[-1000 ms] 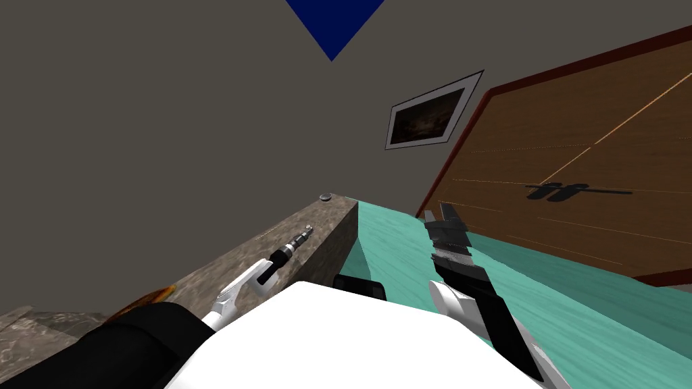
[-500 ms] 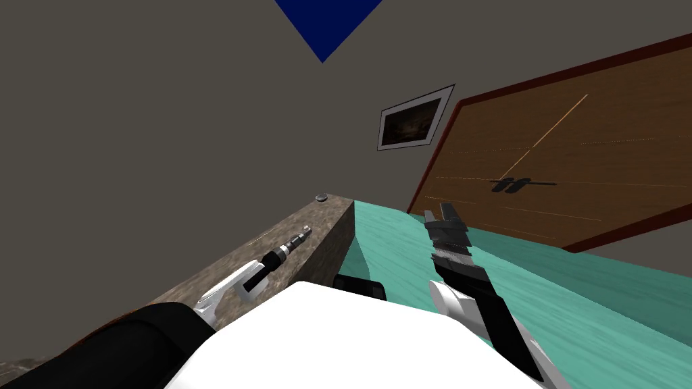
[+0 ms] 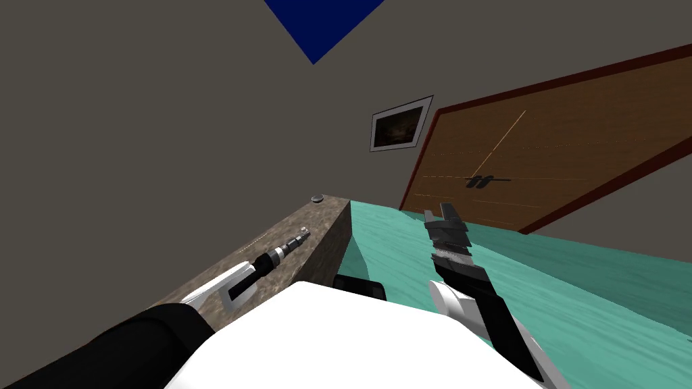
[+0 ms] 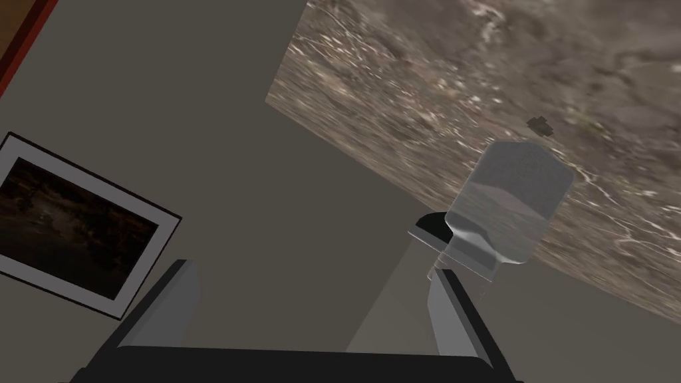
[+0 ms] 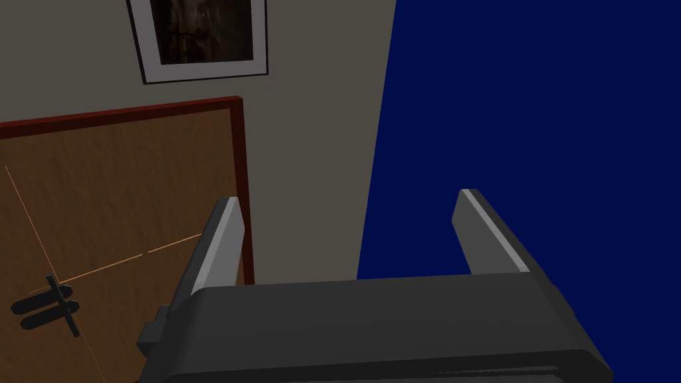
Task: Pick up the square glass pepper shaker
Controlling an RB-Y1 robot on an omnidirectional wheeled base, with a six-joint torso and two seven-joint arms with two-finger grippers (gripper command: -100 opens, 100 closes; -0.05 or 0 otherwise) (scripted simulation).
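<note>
On the counter point(image 4: 465, 66), near its edge: shaker point(image 4: 509, 199) at one o'clock of left claw point(image 4: 312, 271), blades apart, not yet straddling. Approach stage, seemingly; next, shift toward one o'clock, then close. Also apart: right claw point(image 5: 349, 197), idle.

Dim flat render; head view rolled, walls splay cornerward; no glare.

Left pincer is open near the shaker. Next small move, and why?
Probably slide the left pincer sideways toward the shaker: its fingers stand open, but the shaker sits past one fingertip, off to the side, not between them.
</note>
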